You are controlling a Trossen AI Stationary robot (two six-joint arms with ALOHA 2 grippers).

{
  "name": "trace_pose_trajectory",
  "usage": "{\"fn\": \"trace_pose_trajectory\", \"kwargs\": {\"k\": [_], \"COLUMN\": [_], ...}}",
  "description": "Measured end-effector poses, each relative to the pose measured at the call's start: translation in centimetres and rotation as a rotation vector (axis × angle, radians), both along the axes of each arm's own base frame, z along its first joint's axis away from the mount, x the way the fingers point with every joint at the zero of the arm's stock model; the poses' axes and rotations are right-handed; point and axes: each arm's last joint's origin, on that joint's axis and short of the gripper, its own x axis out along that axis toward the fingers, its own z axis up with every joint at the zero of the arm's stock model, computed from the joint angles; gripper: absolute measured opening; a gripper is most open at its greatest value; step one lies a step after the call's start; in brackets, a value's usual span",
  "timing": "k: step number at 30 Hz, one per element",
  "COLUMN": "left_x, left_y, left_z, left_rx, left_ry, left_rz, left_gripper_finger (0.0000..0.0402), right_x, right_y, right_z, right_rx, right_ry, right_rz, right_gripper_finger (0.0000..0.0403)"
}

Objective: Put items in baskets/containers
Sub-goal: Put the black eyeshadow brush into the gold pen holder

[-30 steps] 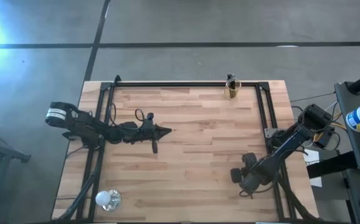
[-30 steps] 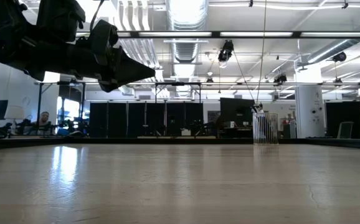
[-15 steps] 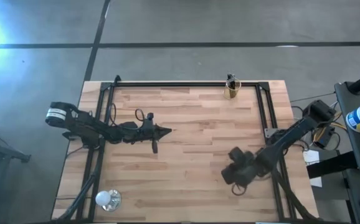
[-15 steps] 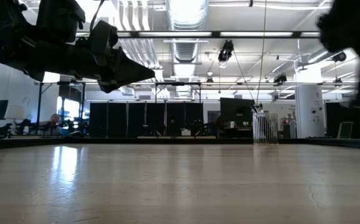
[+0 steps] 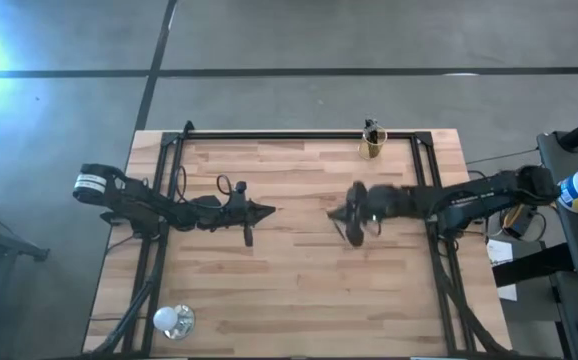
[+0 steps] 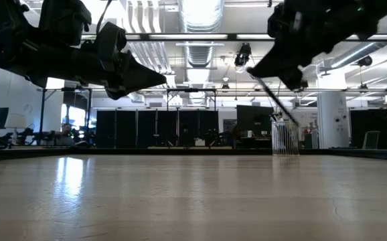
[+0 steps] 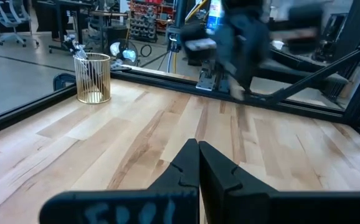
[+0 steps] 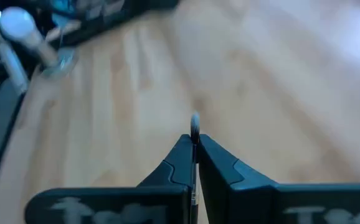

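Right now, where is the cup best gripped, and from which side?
Grip the cup across its round wall, about mid-height, coming in level from the table's middle. It stands upright and sticks poke out of its top, so a grasp from above would likely hit them. The frame rail runs close by on its far side.

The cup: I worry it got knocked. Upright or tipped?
Upright: the cup stands on its base at the table's far edge, with sticks poking out.

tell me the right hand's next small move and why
Probably carry toward the cup at the table's far edge. The right hand is shut on a stick and sits above mid-table, short of the cup, which already holds sticks.
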Motion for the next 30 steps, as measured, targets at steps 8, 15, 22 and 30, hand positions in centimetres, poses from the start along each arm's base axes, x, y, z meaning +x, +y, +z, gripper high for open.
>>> {"fn": "trace_pose_trajectory", "kwargs": {"k": [8,15,22,30], "left_x": [-0.1,-0.2,-0.2,-0.4], "left_y": [0.2,0.4,0.4,0.4], "left_z": [-0.2,-0.3,-0.3,-0.5], "left_rx": [0.0,0.0,0.001,0.0], "left_ry": [0.007,0.013,0.015,0.02], "left_rz": [0.01,0.017,0.017,0.019], "left_gripper_finger": [0.0,0.0,0.0,0.0], "right_x": [-2.1,-4.9,-6.7,-7.7], "right_y": [-6.1,-9.3,-10.8,-12.3], "right_z": [2.2,4.5,5.7,5.4], "right_rx": [-0.288,-0.427,-0.513,-0.549], "right_ry": [-0.165,-0.227,-0.266,-0.25], "right_rz": [-0.129,-0.284,-0.378,-0.466], "right_gripper_finger": [0.0009,0.0009,0.0008,0.0008]}}
